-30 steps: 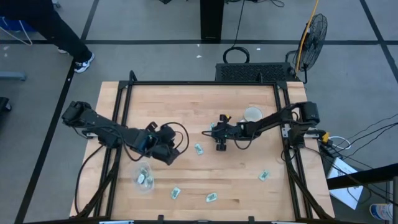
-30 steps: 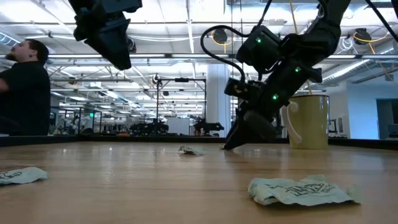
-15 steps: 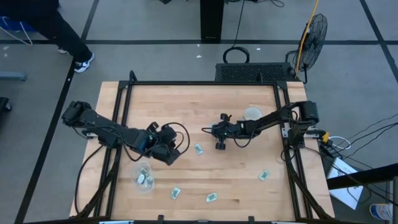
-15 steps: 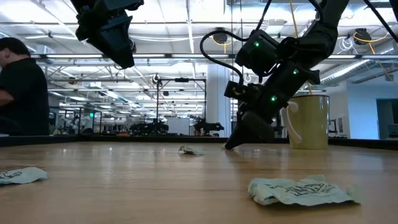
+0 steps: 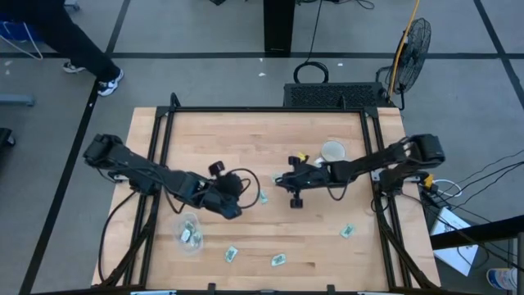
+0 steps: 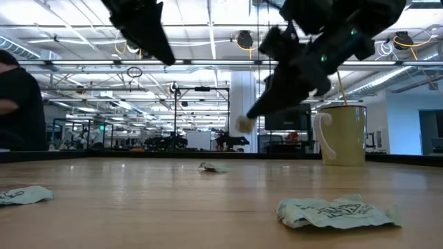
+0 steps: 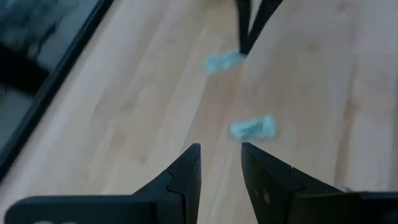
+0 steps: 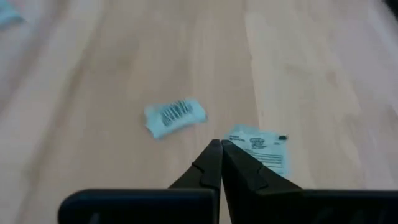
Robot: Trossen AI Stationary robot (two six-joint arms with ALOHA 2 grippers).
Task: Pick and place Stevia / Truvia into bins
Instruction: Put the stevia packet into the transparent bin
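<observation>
My right gripper (image 8: 221,144) is shut on one pale Stevia packet (image 8: 261,149) above the middle of the table (image 5: 270,139); it also shows in the high view (image 5: 279,180). My left gripper (image 7: 219,149) hovers open to its left (image 5: 235,206), with nothing between its fingers. More packets lie flat on the wood: one (image 5: 262,197) between the two grippers, others (image 5: 231,254), (image 5: 279,260), (image 5: 348,232) near the front. The clear bin (image 5: 190,233) stands at the near left with packets inside. My right gripper pinches the packet by one edge (image 8: 235,140) between its two fingertips. The rest of the packet sticks out to one side of the fingers. In the low view the packet (image 6: 243,124) hangs at the fingertips, lifted clear of the table.
A cream mug (image 5: 332,151) stands at the far right behind my right arm. A black frame (image 5: 164,139) runs along the table's sides. A person (image 6: 14,104) is beyond the table's left side. A fan (image 5: 409,45) stands on the floor at the far right.
My right gripper has shut on a packet at the table's middle and risen, tipping from pointing down to slanting; the packet is lifted clear of the wood. My left gripper has gone toward the table's right, nearer the middle packet.
</observation>
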